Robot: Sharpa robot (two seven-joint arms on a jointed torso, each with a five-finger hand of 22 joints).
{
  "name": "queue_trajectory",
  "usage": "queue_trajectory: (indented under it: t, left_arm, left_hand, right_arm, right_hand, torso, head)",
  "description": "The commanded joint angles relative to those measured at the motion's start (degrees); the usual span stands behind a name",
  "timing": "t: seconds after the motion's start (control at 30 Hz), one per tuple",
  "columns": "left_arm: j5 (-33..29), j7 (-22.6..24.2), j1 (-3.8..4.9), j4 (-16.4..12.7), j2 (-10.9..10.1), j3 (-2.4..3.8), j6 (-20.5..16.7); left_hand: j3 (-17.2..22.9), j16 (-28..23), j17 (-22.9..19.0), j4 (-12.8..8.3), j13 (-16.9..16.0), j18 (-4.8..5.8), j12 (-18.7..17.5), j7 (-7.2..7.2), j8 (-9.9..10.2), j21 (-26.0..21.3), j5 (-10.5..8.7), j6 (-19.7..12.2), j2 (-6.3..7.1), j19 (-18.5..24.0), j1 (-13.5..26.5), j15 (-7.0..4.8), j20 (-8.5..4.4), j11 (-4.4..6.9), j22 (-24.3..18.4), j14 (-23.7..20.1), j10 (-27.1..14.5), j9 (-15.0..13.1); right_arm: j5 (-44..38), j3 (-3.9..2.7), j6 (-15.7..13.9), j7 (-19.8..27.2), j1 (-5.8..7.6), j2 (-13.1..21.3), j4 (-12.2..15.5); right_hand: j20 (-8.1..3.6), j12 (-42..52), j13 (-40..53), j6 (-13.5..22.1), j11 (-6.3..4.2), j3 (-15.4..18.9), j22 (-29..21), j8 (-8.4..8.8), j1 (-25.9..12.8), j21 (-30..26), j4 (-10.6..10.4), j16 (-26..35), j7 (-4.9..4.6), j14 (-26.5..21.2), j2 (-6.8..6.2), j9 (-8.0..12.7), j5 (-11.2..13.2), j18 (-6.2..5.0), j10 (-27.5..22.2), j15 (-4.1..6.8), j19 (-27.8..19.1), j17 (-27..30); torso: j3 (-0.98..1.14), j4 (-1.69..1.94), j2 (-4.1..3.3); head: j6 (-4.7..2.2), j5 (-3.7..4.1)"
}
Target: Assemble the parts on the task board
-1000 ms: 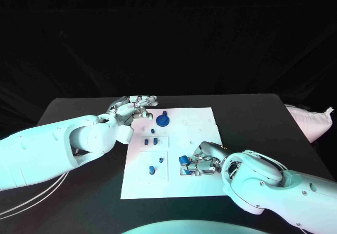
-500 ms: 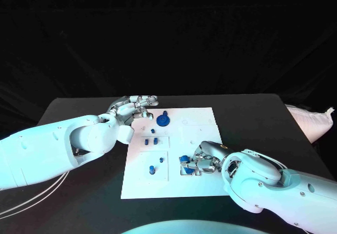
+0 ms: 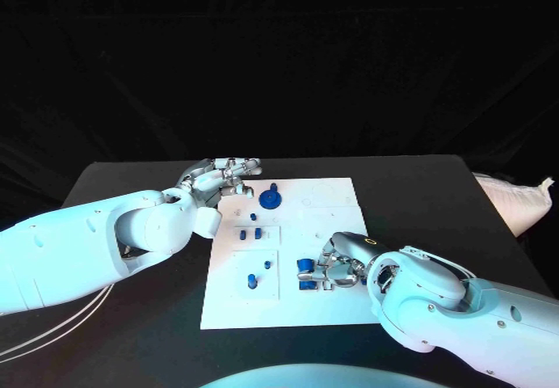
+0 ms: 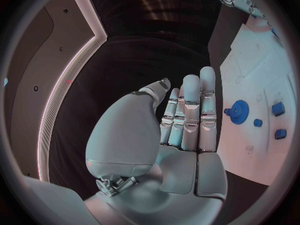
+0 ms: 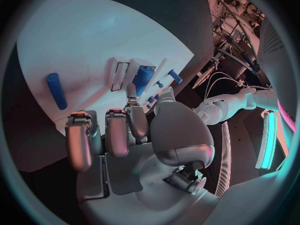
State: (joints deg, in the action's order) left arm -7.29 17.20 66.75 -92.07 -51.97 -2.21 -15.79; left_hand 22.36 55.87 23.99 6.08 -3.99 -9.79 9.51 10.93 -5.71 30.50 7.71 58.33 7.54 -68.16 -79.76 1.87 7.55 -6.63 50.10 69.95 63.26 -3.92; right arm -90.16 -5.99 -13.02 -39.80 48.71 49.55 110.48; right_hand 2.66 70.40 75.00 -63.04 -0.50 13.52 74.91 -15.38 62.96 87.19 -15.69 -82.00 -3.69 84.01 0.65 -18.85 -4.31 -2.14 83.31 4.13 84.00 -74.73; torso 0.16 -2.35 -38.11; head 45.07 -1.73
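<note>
The white task board (image 3: 338,202) lies mid-table. My right hand (image 3: 335,269) hovers above its near right part, fingers bent toward two blue cylinders (image 3: 305,264) (image 3: 308,284). In the right wrist view, thumb and a fingertip (image 5: 131,91) sit at the end of one blue cylinder (image 5: 142,80); whether they grip it I cannot tell. The other cylinder (image 5: 56,90) lies apart from them. My left hand (image 3: 221,174) hovers by the board's far left corner, fingers straight, holding nothing. A blue gear (image 3: 271,200) (image 4: 238,111) stands close to it.
Small blue parts (image 3: 250,234) (image 3: 250,281) sit in recesses along the board's left side. A pale bag (image 3: 519,202) lies at the table's right edge. Bare black table (image 3: 128,182) surrounds the board.
My right hand has shifted slightly over the board, and the nearer blue cylinder has moved a little leftward with it. The left hand has stayed where it was.
</note>
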Motion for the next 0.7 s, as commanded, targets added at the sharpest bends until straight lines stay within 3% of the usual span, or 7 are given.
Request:
queue_trajectory:
  t: [0.03, 0.13, 0.2, 0.3, 0.47, 0.6, 0.7]
  left_arm:
    - [-0.2, 0.4, 0.01, -0.2, 0.0, 0.04, 0.6]
    - [-0.2, 0.4, 0.01, -0.2, 0.0, 0.04, 0.7]
    - [-0.2, 0.4, 0.01, -0.2, 0.0, 0.04, 0.7]
    - [-0.2, 0.4, 0.01, -0.2, 0.1, 0.04, 0.7]
    - [-0.2, 0.3, 0.01, -0.1, 0.0, 0.04, 0.7]
    - [-0.2, 0.4, 0.01, -0.2, -0.1, 0.04, 0.7]
    - [-0.2, 0.3, 0.01, -0.1, -0.2, 0.04, 0.7]
  left_hand:
    - [-0.1, 0.4, -0.1, -0.3, 0.1, -0.65, 0.4, -0.05, -0.3, -0.1, 0.29, -0.2, -0.2, -0.2, 0.0, -0.27, -0.26, -0.04, 0.0, -0.3, -0.5, 0.0]
    - [-0.1, 0.4, -0.1, -0.3, 0.1, -0.65, 0.4, -0.05, -0.3, -0.1, 0.29, -0.2, -0.2, -0.2, 0.0, -0.27, -0.26, -0.04, 0.0, -0.3, -0.5, 0.0]
    - [-0.1, 0.4, -0.1, -0.3, 0.1, -0.65, 0.4, -0.05, -0.3, -0.1, 0.29, -0.2, -0.2, -0.2, 0.0, -0.27, -0.26, -0.04, 0.0, -0.3, -0.5, 0.0]
    - [-0.1, 0.4, -0.1, -0.3, 0.1, -0.65, 0.4, -0.05, -0.3, -0.1, 0.29, -0.2, -0.2, -0.2, 0.0, -0.27, -0.26, -0.04, 0.0, -0.3, -0.5, 0.0]
    - [-0.1, 0.4, -0.1, -0.3, 0.1, -0.65, 0.4, -0.05, -0.3, -0.1, 0.29, -0.2, -0.2, -0.2, 0.0, -0.27, -0.26, -0.04, 0.0, -0.3, -0.5, 0.0]
    - [-0.1, 0.4, -0.1, -0.3, 0.1, -0.65, 0.4, -0.05, -0.3, -0.1, 0.29, -0.2, -0.2, -0.2, 0.0, -0.27, -0.26, -0.04, 0.0, -0.3, -0.5, 0.0]
    - [-0.1, 0.4, -0.1, -0.3, 0.1, -0.65, 0.4, -0.05, -0.3, -0.1, 0.29, -0.2, -0.2, -0.2, 0.0, -0.27, -0.26, -0.04, 0.0, -0.3, -0.5, 0.0]
  right_arm:
    - [-1.7, 0.01, 1.8, -1.6, -0.02, -0.1, 0.2]
    - [-2.3, 0.02, 2.3, -1.7, -0.03, -0.2, 0.0]
    - [-2.9, 0.04, 2.5, -1.8, -0.03, -0.4, -0.2]
    - [-3.5, 0.1, 2.2, -1.7, -0.04, -0.5, -0.4]
    - [-3.1, 0.12, -1.0, -1.0, -0.06, 0.6, 0.3]
    - [-0.6, -0.09, -4.1, -0.2, -0.02, 3.3, 2.3]
    - [3.4, -0.29, -5.1, 0.3, 0.55, 6.2, 3.8]
  right_hand:
    - [-0.52, -0.3, 1.2, 0.0, -0.32, -1.3, 10.9, -0.23, 4.9, -0.3, 1.7, 0.1, 0.24, 3.3, 0.27, -0.5, -1.2, 0.86, -0.1, 0.3, 2.6, -0.1]
    - [-0.59, -0.5, 1.2, 0.0, -0.49, -3.4, 11.0, -0.31, 10.7, -0.2, 4.7, 0.1, 0.35, 3.3, 1.3, -0.9, -1.8, 0.89, -0.1, 0.43, 2.7, -0.3]
    - [-0.7, -0.6, 1.2, -0.1, -0.64, -5.0, 11.1, -0.36, 14.2, -0.2, 6.7, 0.0, 0.48, 3.3, 2.0, -1.2, -0.5, 0.9, -0.1, 0.56, 2.8, -0.4]
    - [-0.8, -0.8, 1.2, 0.0, -0.71, -6.3, 11.1, -0.31, 16.5, -0.2, 8.2, 0.0, 0.56, 3.3, 2.44, -1.4, 0.4, 0.91, -0.1, 0.62, 2.8, -0.5]
    - [-0.59, -0.9, 1.2, 1.5, -0.04, -6.0, 11.0, 0.94, 13.4, -0.2, 5.7, 0.1, -0.25, 3.3, 3.13, -1.1, -3.2, 0.9, -0.1, 0.11, 2.7, -0.4]
    - [-0.26, -1.2, 1.2, 2.1, 0.33, -5.4, 11.0, 1.71, 11.3, -0.2, 3.7, 0.1, -0.66, 3.3, 2.4, -0.9, -4.8, 0.9, -0.2, -0.19, 2.7, -0.5]
    - [0.01, -1.5, 1.1, 2.2, 0.51, -4.7, 11.0, 2.29, 10.2, -0.2, 2.2, 0.1, -0.83, 3.3, 1.43, -0.8, -7.9, 0.89, -0.2, -0.35, 2.7, -0.5]
  torso:
    - [-0.01, 0.03, -0.01]
    - [-0.02, 0.06, 0.0]
    - [-0.01, 0.06, 0.0]
    - [0.02, 0.08, -0.01]
    - [0.02, -0.03, 0.01]
    - [0.05, -0.16, 0.05]
    - [0.02, -0.19, 0.07]
  head:
    - [0.04, 0.0]
    - [0.1, 0.04]
    - [0.11, 0.03]
    - [0.13, -0.02]
    - [0.11, -0.04]
    - [0.03, -0.04]
    - [-0.05, 0.22]
